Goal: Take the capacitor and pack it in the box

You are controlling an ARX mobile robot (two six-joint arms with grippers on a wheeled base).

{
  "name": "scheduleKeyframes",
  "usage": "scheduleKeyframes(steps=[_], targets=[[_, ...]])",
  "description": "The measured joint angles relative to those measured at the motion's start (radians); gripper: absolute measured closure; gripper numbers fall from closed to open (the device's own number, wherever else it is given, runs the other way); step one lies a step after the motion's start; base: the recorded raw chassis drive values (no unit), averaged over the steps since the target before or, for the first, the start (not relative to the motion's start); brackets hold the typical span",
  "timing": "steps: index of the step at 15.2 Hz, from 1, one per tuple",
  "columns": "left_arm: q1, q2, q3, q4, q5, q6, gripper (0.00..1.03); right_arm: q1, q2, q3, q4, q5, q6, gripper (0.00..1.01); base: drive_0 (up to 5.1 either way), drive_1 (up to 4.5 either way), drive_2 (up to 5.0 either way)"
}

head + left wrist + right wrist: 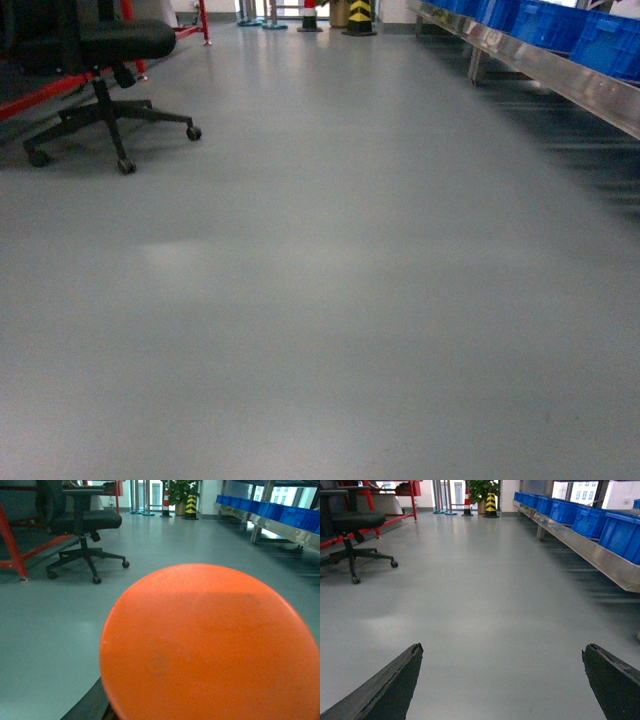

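We see our left claw's view filled by the orange capacitor [210, 645], apparently gripped; our right claw [502, 682] gapes wide, empty, over grey floor [330, 300]. Blue boxes visible.

The right black two-fingered hand [502, 682] points toward twelve o'clock, level above the floor, its dark fingers [385, 690] spread wide at seven and five o'clock; the left hand shows only a dark sliver, closed on the orange capacitor.
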Motion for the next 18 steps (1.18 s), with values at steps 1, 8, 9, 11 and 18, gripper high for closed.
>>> scheduleKeyframes(steps=[1, 8, 9, 11, 18], targets=[[0.000, 0.000, 0.000, 0.000, 0.000, 0.000, 0.59, 0.000, 0.000, 0.000, 0.003, 0.000, 0.000, 0.03, -5.0, 2.42, 2.4], [0.000, 0.000, 0.000, 0.000, 0.000, 0.000, 0.59, 0.000, 0.000, 0.000, 0.003, 0.000, 0.000, 0.03, -5.0, 2.44, 2.4], [0.000, 0.000, 0.000, 0.002, -0.001, 0.000, 0.59, 0.000, 0.001, 0.000, 0.004, 0.000, 0.000, 0.03, -5.0, 2.45, 2.5], [0.000, 0.000, 0.000, 0.001, 0.000, 0.000, 0.59, 0.000, 0.000, 0.000, 0.005, 0.001, 0.000, 0.03, -4.9, 2.51, 2.5], [0.000, 0.000, 0.000, 0.004, 0.000, 0.000, 0.59, 0.000, 0.000, 0.000, 0.004, 0.000, 0.000, 0.03, -4.9, 2.53, 2.5]])
